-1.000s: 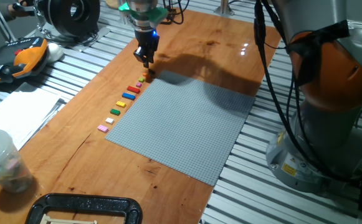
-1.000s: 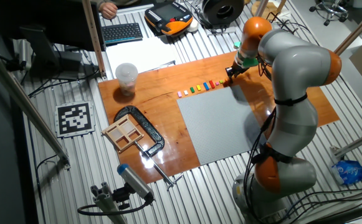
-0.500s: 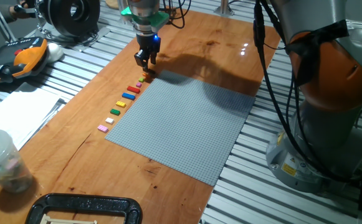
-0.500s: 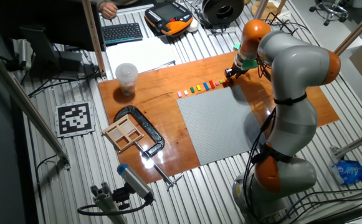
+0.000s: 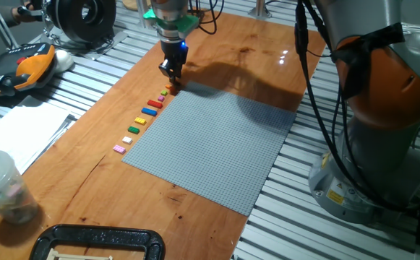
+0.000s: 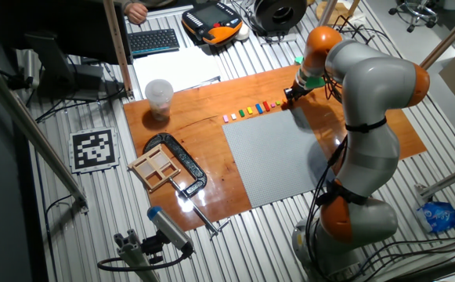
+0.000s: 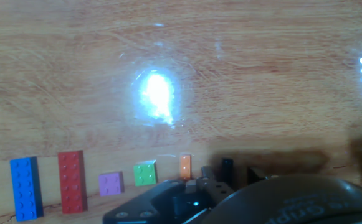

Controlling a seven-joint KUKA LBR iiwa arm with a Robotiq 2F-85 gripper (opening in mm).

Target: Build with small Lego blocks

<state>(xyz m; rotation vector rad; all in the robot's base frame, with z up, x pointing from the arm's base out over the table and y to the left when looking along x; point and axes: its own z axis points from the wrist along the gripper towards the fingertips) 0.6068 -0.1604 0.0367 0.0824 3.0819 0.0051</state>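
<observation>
The small Lego blocks [image 5: 149, 111] lie in a row on the wooden table along the left edge of the grey baseplate [image 5: 217, 141]. The row runs from a pink block [image 5: 119, 149] up to tiny ones by the plate's far corner. My gripper [image 5: 171, 74] hangs just above the far end of the row, also in the other fixed view [image 6: 287, 95]. Its fingers look close together; nothing shows between them. The hand view shows blue [image 7: 25, 188], red [image 7: 72, 180], purple [image 7: 111, 183], green [image 7: 145, 173], orange [image 7: 185, 167] and dark [image 7: 227, 165] blocks above the hand's dark body.
A clear plastic cup [image 5: 0, 186] and a black clamp [image 5: 97, 242] stand at the near left of the table. A wooden tray [image 6: 158, 168] sits by the clamp. An orange-black pendant [image 5: 29, 65] lies beyond the table. The arm's base [image 5: 372, 108] is at the right.
The gripper has barely moved at the far end of the row and is slightly wider open than half a second ago. The blocks have not moved.
</observation>
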